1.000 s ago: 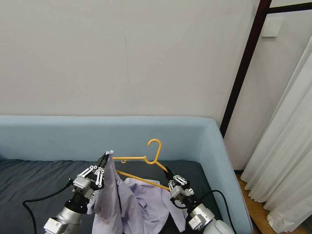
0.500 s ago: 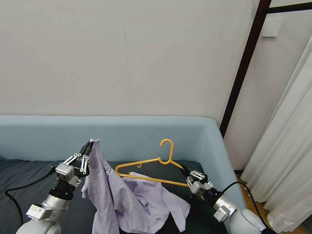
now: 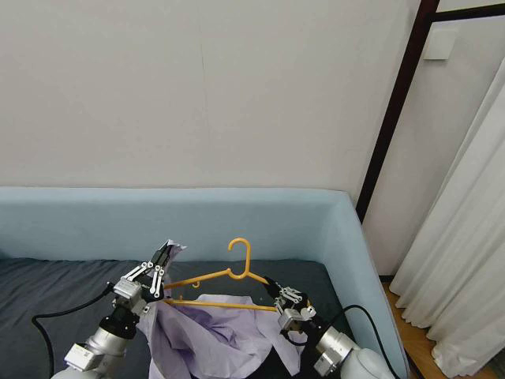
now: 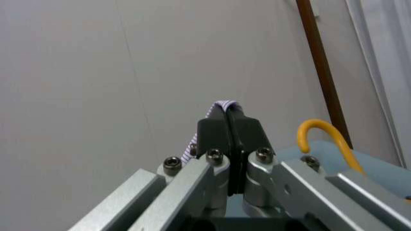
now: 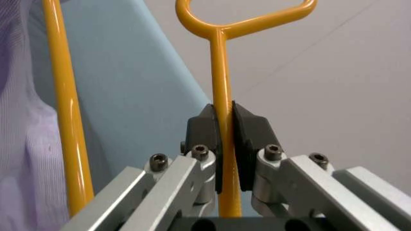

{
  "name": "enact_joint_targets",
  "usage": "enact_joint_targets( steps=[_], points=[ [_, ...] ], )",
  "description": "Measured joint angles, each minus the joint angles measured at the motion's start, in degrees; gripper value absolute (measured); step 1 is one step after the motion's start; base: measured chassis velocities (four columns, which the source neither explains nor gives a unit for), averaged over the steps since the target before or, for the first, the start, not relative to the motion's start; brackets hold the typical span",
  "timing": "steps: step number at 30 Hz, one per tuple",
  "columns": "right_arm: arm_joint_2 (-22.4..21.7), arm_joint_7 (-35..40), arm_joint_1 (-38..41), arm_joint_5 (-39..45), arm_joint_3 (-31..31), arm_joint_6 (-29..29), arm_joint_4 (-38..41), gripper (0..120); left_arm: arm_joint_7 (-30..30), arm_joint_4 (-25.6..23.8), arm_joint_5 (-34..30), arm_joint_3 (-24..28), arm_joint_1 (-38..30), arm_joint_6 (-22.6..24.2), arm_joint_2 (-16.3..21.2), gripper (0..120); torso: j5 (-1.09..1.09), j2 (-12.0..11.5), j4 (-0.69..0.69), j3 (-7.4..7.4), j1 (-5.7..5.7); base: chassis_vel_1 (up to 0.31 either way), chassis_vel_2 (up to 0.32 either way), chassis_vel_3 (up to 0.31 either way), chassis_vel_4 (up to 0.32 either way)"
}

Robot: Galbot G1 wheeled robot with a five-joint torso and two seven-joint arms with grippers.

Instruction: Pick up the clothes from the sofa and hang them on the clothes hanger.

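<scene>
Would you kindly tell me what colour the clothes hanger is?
Orange-yellow; the hanger shows best in the right wrist view.

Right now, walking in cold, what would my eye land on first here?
A bright orange hanger held up over the pale blue sofa catches the eye first, the right gripper clamped on one end of it. Next to it the left gripper pinches a corner of a lilac shirt that sags in folds beneath the hanger.
</scene>
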Motion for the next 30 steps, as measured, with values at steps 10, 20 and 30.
enact_joint_targets(
  steps=[10,20,30],
  points=[
    [0.0,3.0,0.5,3.9,-1.2,-3.3,0.8,5,-0.6,1.3,2.8,0.6,-0.4,-1.0,-2.6,0,0.00,0.0,0.00,0.00,0.00,0.000,0.000,0.000,0.000],
    [-2.5,4.6,-3.2,0.4,-0.3,-5.1,3.6,5,-5.5,3.4,0.9,-2.1,-3.6,-0.4,-2.1,0,0.01,0.0,-0.01,0.00,0.00,0.000,0.000,0.000,0.000],
    [-4.9,8.4,-8.9,-6.6,-0.4,-6.3,9.4,5,-7.4,2.3,-1.3,-2.8,-4.0,1.0,-2.1,0,0.00,0.0,-0.01,0.00,0.00,0.000,0.000,0.000,0.000]
  ],
)
